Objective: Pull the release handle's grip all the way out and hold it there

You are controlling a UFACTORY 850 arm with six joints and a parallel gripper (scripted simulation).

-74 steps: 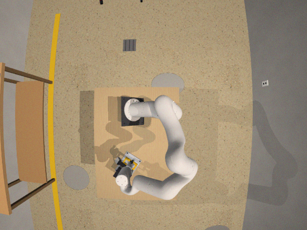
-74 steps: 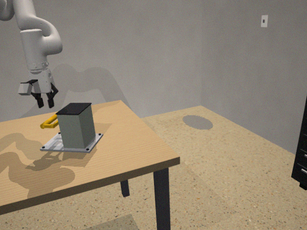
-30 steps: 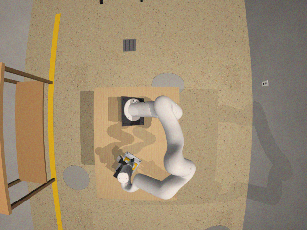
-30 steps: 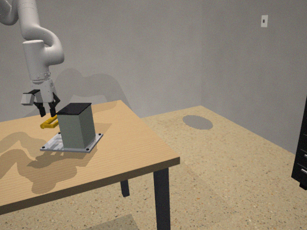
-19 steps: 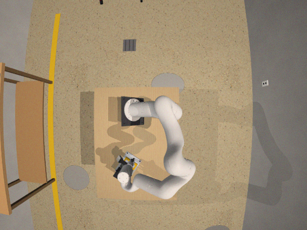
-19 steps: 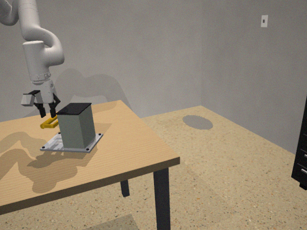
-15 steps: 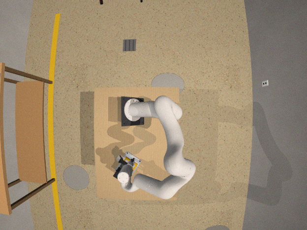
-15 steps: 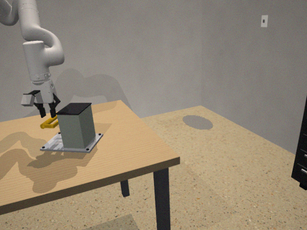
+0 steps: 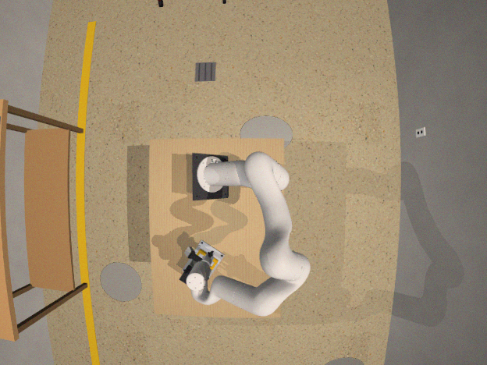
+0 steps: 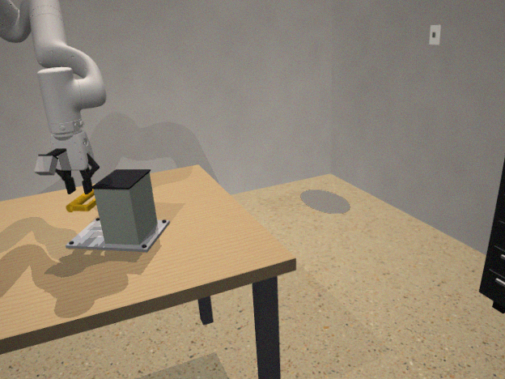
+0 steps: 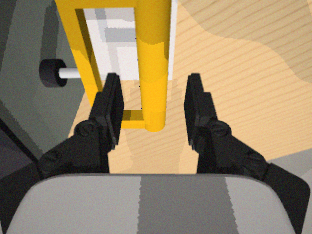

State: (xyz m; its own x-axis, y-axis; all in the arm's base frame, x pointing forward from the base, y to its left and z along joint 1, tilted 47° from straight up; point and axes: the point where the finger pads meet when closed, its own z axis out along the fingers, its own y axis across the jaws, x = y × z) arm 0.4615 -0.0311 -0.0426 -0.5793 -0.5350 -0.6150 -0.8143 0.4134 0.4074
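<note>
Plain grey walls (image 10: 260,81) meet a speckled beige floor (image 10: 367,265); a light wooden worktop (image 10: 195,244) stands on dark legs near a black drawer cabinet (image 10: 495,261).

No writing, label or number can be read anywhere; the wall plate (image 10: 434,34) seems blank, though small.

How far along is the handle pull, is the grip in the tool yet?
Done: the black two-fingered tool is lined up over the yellow bar grip, one finger on each side.
In hand: the approach. The fingers stand open, with gaps to the bar, and in the exterior view the tips sit just above it.
Left: lower, close on the bar, pull it away from the grey box housing, and hold.
</note>
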